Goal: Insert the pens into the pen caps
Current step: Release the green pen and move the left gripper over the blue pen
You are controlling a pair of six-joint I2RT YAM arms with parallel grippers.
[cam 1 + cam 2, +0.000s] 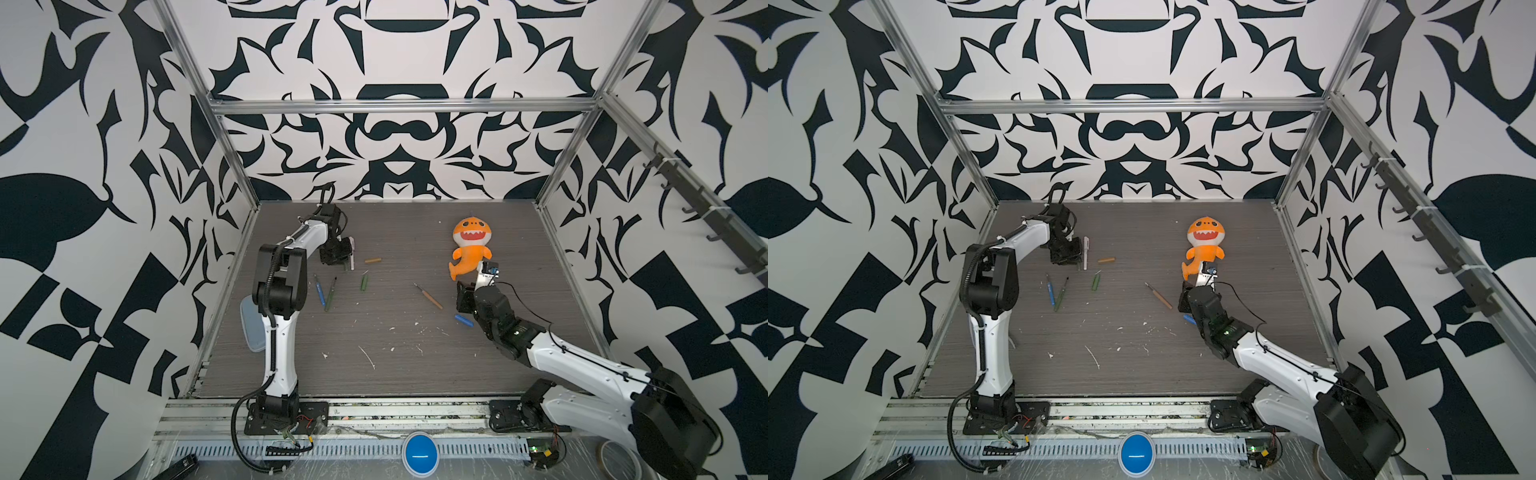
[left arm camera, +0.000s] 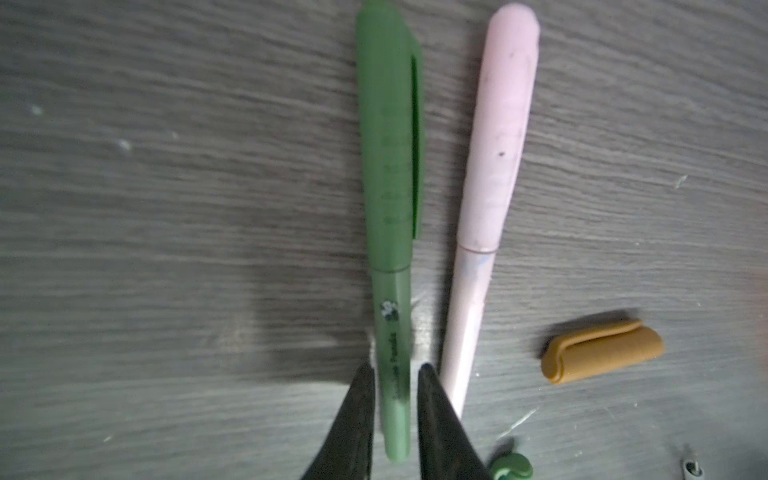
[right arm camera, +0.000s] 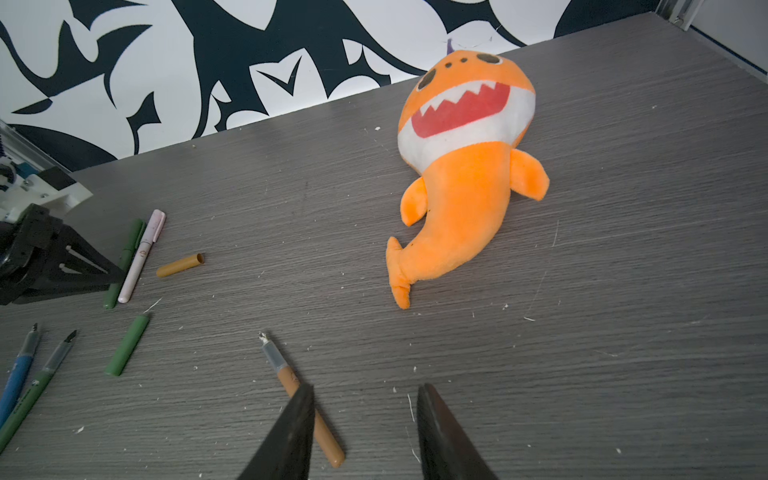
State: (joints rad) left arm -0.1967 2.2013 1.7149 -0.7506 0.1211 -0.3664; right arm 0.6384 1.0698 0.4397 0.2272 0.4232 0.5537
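My left gripper is low over the table at the back left, open, its jaws standing a little apart from a green pen that lies capped between them. A capped pale pink pen lies right beside it. Nearby are a mustard cap and a green cap. A blue pen and a dark green pen lie uncapped front left. My right gripper hovers open and empty, with the rear of the orange-brown pen under one finger. A blue cap lies beside the right arm.
An orange shark plush lies at the back right, just beyond my right gripper. White scraps are scattered over the grey table's front half. A clear plastic lid leans at the table's left edge behind the left arm.
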